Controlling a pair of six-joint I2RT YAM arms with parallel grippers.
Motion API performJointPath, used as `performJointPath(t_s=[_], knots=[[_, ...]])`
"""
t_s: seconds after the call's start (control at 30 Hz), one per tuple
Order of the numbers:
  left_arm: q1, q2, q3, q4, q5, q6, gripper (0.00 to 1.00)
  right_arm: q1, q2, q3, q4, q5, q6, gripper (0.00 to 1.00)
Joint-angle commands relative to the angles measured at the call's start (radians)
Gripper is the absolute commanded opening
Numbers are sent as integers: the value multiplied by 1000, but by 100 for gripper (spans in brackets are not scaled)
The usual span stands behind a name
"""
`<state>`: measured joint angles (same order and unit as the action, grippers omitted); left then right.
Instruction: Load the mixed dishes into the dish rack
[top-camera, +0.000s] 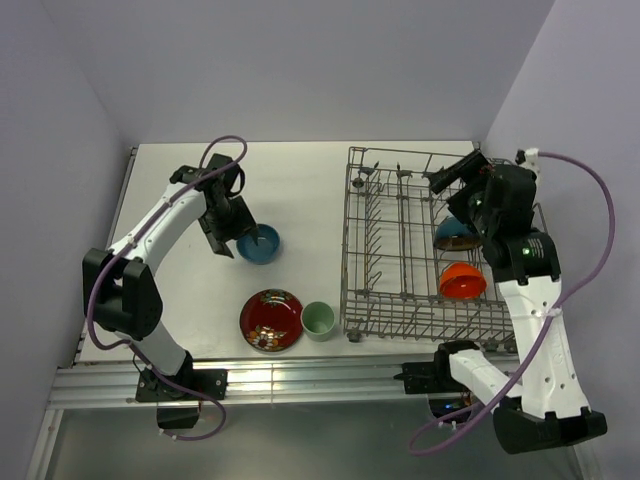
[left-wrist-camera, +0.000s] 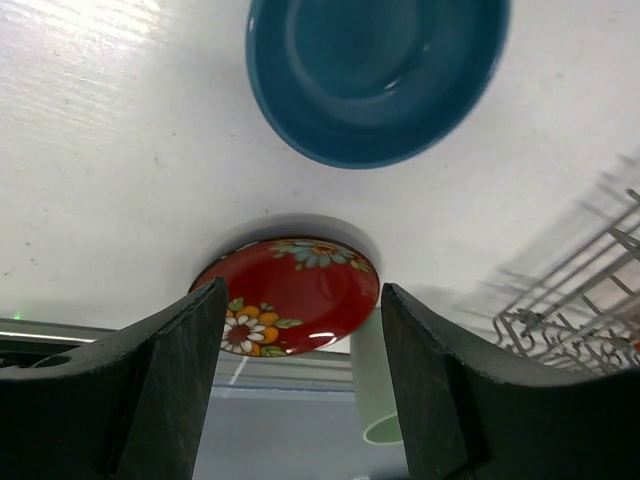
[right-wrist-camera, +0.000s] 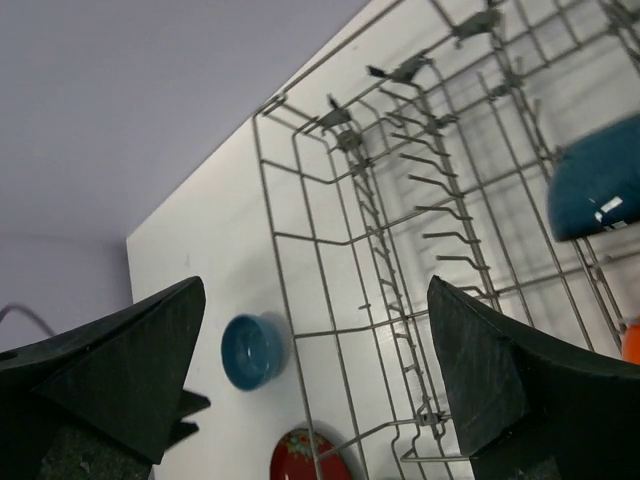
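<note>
Left of the dish rack (top-camera: 346, 240), three dishes sit on the white surface (top-camera: 300, 190): one blue bowl (top-camera: 260, 243) farthest from the arm bases, then one red patterned plate (top-camera: 271, 320) and one pale green cup (top-camera: 318, 320) side by side near the rack's near-left corner. All three rest upright, with the bowl apart from the touching plate and cup, which leaves room for fingers to reach the bowl's rim.

Inside the rack, along its right side, two bowls stand on edge: one orange-red bowl (top-camera: 462, 281) and, just beyond it, one bowl with a blue face (top-camera: 452, 232), partly hidden by the right arm. The tilt probably comes from the upright tines, which prop each piece.

The left gripper (left-wrist-camera: 302, 295) hangs just on the far-from-rack side of the blue bowl. Its fingers (left-wrist-camera: 180, 350) are partly spread and hold nothing. The spread appears set to take the bowl's wall, so this bowl is judged the next pick.

The right gripper (right-wrist-camera: 315, 290) hovers over the rack's far right part. Its fingers are wide apart and hold nothing.

Count: five dishes, two loaded and three not yet loaded; one rack; two arms.
</note>
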<state>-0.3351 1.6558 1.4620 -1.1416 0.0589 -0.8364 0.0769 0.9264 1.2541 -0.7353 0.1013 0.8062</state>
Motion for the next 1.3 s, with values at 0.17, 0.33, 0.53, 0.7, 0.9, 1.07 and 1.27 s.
performJointPath(t_s=[0.17, 0.33, 0.53, 0.7, 0.9, 1.07, 1.27], knots=[[25, 2, -101, 124, -53, 6, 64, 38, 236, 275, -196, -233, -308, 100], [41, 35, -115, 160, -51, 45, 63, 55, 249, 274, -254, -204, -360, 100], [47, 78, -127, 177, -53, 72, 61, 55, 209, 211, -214, -248, -351, 100], [57, 125, -132, 206, -53, 72, 62, 61, 213, 203, -200, -278, -341, 99], [73, 209, -78, 212, -53, 80, 62, 84, 232, 220, -202, -267, -348, 99], [84, 280, -32, 201, -53, 88, 56, 109, 250, 249, -214, -235, -357, 98], [88, 295, -19, 206, -53, 88, 8, 159, 264, 254, -233, -189, -374, 98]])
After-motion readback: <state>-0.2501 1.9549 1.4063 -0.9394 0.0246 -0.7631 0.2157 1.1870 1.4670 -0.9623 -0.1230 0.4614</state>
